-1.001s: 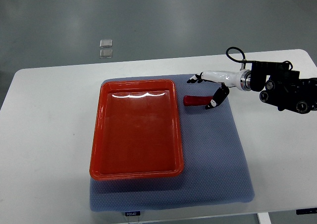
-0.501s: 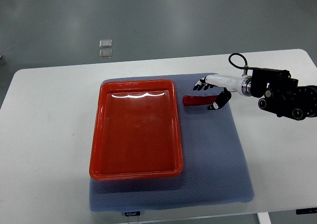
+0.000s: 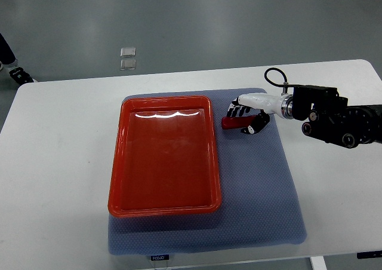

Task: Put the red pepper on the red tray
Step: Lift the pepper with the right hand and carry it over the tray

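White table [image 3: 65,162], right hand [image 3: 246,116] around red pepper [image 3: 234,122]

Glossy red tray [image 3: 164,156], red pepper [image 3: 234,122], blue-grey dotted mat [image 3: 256,180], white table [image 3: 54,162], white right hand [image 3: 249,112] with black fingertips [image 3: 236,109], black forearm [image 3: 340,123]

Blue-grey mat [image 3: 262,192] on white table [image 3: 54,162]; 2 small clear squares [image 3: 128,58] on floor.

A white worktop [image 3: 59,162] holds a blue-grey mat [image 3: 262,192]. On the mat sits a red tray [image 3: 164,156].
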Tool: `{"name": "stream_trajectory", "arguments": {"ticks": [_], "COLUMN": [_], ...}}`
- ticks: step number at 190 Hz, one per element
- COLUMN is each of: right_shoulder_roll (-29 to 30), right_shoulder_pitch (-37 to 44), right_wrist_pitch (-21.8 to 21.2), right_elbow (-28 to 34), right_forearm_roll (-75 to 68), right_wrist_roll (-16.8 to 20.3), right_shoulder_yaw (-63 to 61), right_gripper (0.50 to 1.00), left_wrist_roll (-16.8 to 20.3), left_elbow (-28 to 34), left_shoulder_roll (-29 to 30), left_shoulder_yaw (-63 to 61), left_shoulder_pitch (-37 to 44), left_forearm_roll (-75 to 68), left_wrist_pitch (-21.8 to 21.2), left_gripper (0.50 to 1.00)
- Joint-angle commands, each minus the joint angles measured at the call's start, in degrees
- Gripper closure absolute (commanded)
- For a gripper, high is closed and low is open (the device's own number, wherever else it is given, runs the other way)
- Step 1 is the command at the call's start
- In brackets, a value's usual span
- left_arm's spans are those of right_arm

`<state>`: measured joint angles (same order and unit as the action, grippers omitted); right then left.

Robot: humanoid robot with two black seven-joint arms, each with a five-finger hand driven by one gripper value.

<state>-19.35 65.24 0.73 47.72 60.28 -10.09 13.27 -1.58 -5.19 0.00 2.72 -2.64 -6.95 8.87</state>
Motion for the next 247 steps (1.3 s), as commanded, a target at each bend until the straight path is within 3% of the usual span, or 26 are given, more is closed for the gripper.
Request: {"name": "stream_trajectory", "arguments": {"ticks": [1, 34, 157, 247], "right_shoulder_roll": [0.0, 0.0, 0.2, 12.6], "right_shoulder_pitch": [-0.2, -0.2, 7.2, 6.8], "right_wrist_pitch": [-0.1, -0.5, -0.7, -3.4], "right_elbow": [-0.4, -0.6, -0.7, 2.4], "right_forearm_roll": [0.8, 1.1, -0.3, -0.2], "right_wrist_roll": [0.5, 0.5, -0.2, -2.7], "right_shoulder_yaw": [0.0, 0.0, -6.1, -9.3], "right_gripper": [0.877, 0.961, 0.942, 0.924], "left_wrist_roll": [0.0, 0.0, 0.0, 0.0], "left_elbow": [0.0, 0.0, 0.0, 0.0], "left_shoulder_roll": [0.0, 0.0, 0.0, 0.0], "left_shoulder_yaw": [0.0, 0.0, 0.0, 0.0], "left_shoulder_pitch": [0.0, 0.0, 0.0, 0.0], "left_forearm_roll": [0.0, 0.0, 0.0, 0.0], "left_wrist_pitch": [0.0, 0.0, 0.0, 0.0], "left_gripper": [0.5, 0.5, 0.5, 0.5]}}
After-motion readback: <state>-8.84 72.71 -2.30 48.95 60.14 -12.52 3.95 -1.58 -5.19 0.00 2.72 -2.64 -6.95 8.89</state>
